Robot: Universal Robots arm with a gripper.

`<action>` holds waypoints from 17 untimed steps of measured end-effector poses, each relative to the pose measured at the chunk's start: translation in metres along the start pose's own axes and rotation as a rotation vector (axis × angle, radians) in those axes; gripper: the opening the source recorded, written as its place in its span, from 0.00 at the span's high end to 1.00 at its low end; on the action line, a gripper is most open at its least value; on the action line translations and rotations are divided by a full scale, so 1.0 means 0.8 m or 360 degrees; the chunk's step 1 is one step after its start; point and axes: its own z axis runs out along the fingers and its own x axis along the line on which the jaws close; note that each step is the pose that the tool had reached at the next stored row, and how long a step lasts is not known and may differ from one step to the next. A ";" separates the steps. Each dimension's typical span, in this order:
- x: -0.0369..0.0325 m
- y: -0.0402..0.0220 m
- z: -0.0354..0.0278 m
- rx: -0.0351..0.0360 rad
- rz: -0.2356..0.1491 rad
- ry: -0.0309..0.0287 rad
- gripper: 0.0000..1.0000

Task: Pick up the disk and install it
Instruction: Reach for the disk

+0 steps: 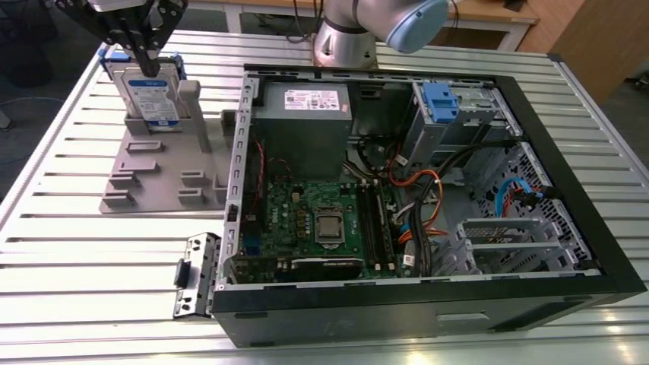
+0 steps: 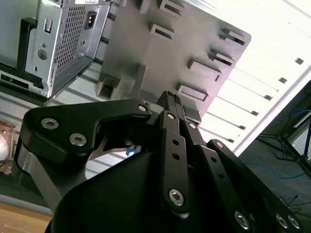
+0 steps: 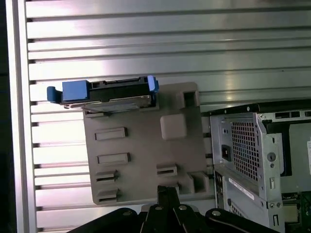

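- Silver disk [image 1: 152, 95]: stands on edge in grey fixture [image 1: 152, 182], likely slotted so its top edge is graspable; outside case [image 1: 406, 319].
- Gripper [image 1: 150, 67]: fingers together, near disk's top, holding nothing.

1. The arm [image 1: 350, 38] is a round silver-grey tube with a light blue cap [image 1: 418, 23] on its joint.
2. The gripper [image 1: 149, 67] is black all over, built from flat linked bars that narrow toward the tips.
3. In the second wrist view the gripper [image 2: 170, 97] has round silver screw heads [image 2: 176, 195] at the pivots of its links.
4. In the first wrist view the gripper [image 3: 165, 190] shows the same matte black bars, with small screws.
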 end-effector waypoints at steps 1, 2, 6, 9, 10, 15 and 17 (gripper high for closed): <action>0.0024 0.0002 0.0003 0.0000 0.0000 0.00000 0.90; 0.0048 0.0005 0.0006 0.0000 0.0000 0.00000 0.90; 0.0129 0.0010 0.0019 0.0001 0.0000 -0.00002 0.90; 0.0181 0.0012 0.0030 0.0001 0.0000 -0.00003 0.90; 0.0196 0.0012 0.0033 0.0001 0.0000 -0.00002 0.90; 0.0272 0.0018 0.0049 0.0001 0.0000 0.00000 0.90; 0.0303 0.0021 0.0057 0.0001 0.0000 -0.00001 0.90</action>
